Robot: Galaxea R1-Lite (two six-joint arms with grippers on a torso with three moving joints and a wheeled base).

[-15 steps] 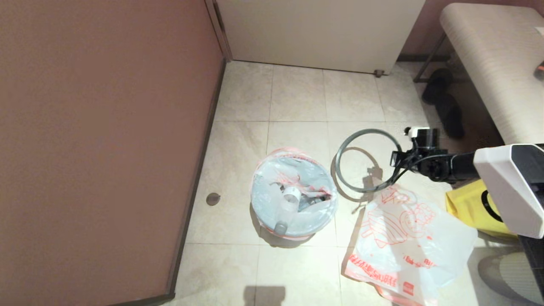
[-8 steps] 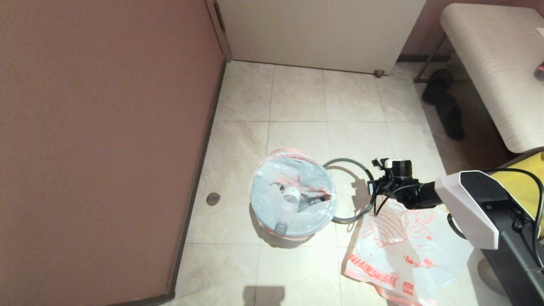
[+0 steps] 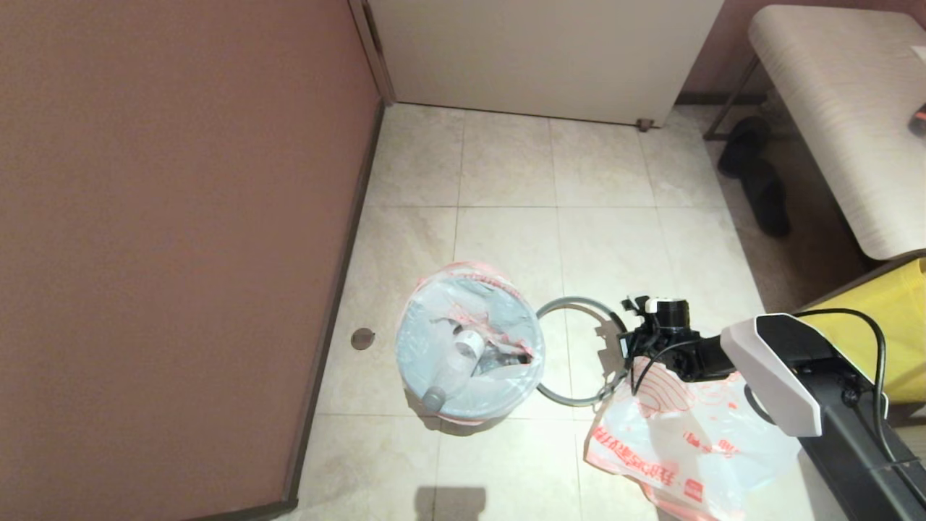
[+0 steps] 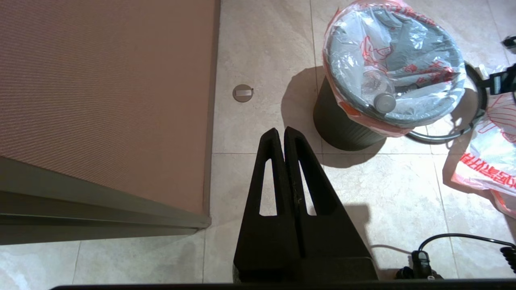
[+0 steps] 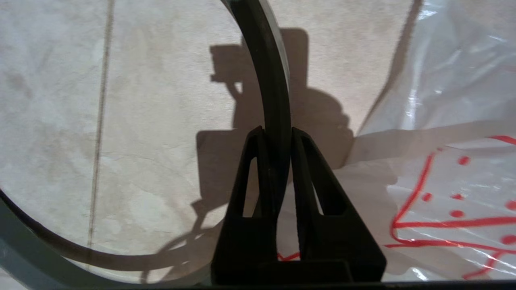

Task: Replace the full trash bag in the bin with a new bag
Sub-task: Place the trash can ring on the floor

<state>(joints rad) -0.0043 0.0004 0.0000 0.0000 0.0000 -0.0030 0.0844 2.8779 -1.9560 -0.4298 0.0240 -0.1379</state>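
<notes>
A tiled floor seen from above. At lower centre stands the bin (image 3: 470, 405), lined with the full trash bag (image 3: 466, 340). Just right of it, the grey ring rim (image 3: 571, 351) lies on the floor, with the right gripper (image 5: 277, 135) pinching it narrowly. The new bag (image 3: 687, 441) lies at lower right. The left gripper (image 4: 284, 135) hangs closed and empty.

From our head we look steeply down on the floor (image 3: 506, 166); our left wrist looks from high over it, sharing the bin (image 4: 342, 129); our right wrist sits close above the grey ring (image 5: 274, 92).
</notes>
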